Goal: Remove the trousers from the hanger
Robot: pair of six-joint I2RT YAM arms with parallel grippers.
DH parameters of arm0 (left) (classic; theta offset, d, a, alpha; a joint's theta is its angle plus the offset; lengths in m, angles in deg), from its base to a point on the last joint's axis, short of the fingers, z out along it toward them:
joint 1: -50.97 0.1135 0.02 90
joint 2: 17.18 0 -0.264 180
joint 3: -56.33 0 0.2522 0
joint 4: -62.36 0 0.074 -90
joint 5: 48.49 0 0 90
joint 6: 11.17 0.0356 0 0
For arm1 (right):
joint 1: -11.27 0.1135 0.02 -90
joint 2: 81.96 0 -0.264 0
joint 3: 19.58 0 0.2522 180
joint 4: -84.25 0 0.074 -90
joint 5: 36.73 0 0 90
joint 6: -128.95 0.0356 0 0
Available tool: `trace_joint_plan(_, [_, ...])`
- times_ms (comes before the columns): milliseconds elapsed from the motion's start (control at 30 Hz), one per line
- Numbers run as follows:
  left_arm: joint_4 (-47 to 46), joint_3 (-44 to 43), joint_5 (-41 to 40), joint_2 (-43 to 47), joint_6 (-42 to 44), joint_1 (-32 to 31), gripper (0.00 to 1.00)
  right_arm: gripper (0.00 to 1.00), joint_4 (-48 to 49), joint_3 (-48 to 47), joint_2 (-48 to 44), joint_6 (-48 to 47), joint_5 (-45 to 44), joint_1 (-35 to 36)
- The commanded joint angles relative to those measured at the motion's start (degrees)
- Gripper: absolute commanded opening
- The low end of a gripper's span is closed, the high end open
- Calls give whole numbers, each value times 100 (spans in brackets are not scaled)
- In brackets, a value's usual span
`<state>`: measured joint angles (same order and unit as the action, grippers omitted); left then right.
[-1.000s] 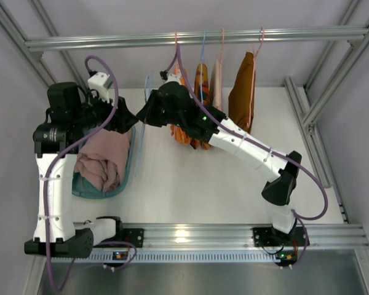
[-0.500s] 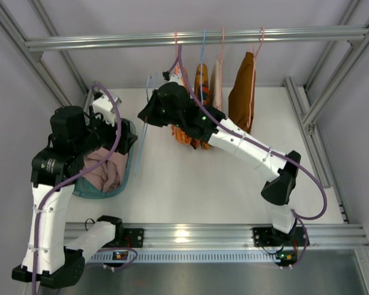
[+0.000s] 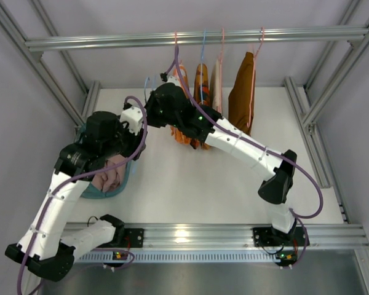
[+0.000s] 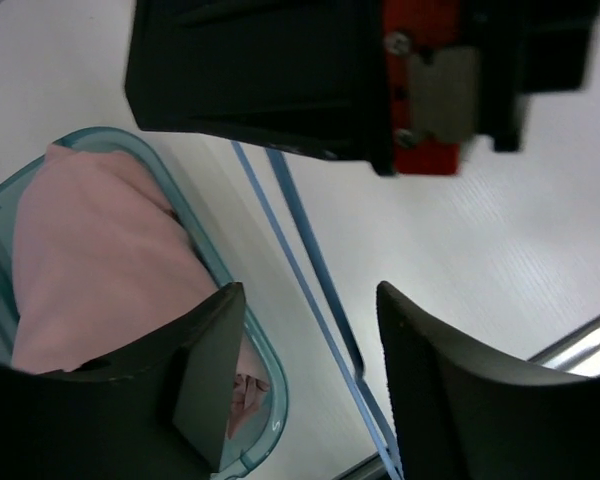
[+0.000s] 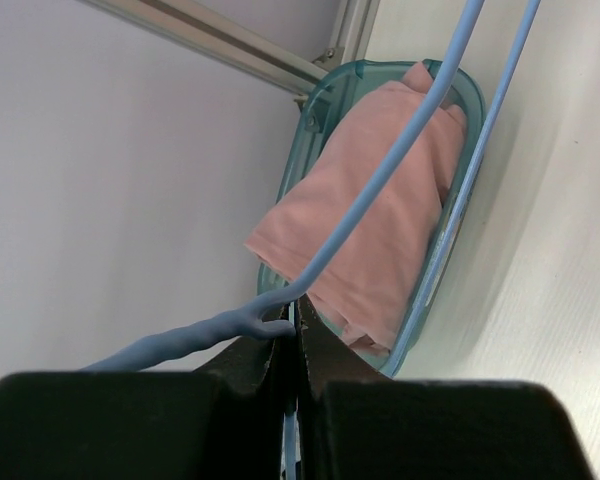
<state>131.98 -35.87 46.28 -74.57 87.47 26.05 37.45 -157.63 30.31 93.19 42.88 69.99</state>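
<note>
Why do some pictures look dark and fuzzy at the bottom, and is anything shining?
Top view: sharp, evenly lit, one glare spot on the front rail. Left wrist view: the near fingers are dark and soft, the pink trousers clearer. Right wrist view: black fingers blurred too, the blue hanger sharper.

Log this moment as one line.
right gripper: shut on blue hanger | left gripper: open, by teal tray edge | pink trousers: in tray, off hanger

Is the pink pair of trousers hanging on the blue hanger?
No, the pink trousers lie bunched in the teal basket; the blue hanger wire crossing them is bare.
</note>
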Motion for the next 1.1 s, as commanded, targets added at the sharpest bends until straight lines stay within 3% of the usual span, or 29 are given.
trace_joint_plan(0, [-723,117,-889,43,23,-178,57,0,122,-280,-47,122,107,52])
trace_joint_plan(233, [-1102,434,-1401,-1,15,-390,42,0,131,-254,-144,192,196,96])
trace_joint_plan(267, [-1129,469,-1340,34,-29,-399,31,0,131,-236,-179,184,187,96])
trace_joint_plan(333, [-1173,496,-1269,61,-160,-399,19,0,131,-192,-205,184,204,78])
trace_joint_plan(367, [-1165,513,-1251,70,-222,-390,6,0,140,-175,-223,175,213,70])
trace_joint_plan(433, [-1130,513,-1216,96,-424,-390,0,1,157,-113,-249,166,231,61])
trace_joint_plan(567, [-980,627,-1005,306,-653,-320,0,26,245,89,-407,87,222,43])
trace_joint_plan(600, [-954,628,-988,359,-697,-302,0,42,236,185,-442,70,231,52])
trace_joint_plan(700, [-945,610,-1022,570,-838,-223,0,68,263,326,-557,-27,248,26])
trace_joint_plan(800, [-858,575,-1014,728,-1110,-57,0,86,377,440,-662,-220,336,26])
trace_joint_plan(933, [-822,645,-838,930,-1286,181,0,98,596,581,-803,-580,581,26])
trace_joint_plan(1067, [-857,523,-846,949,-1348,383,0,100,789,722,-1031,-914,845,26])
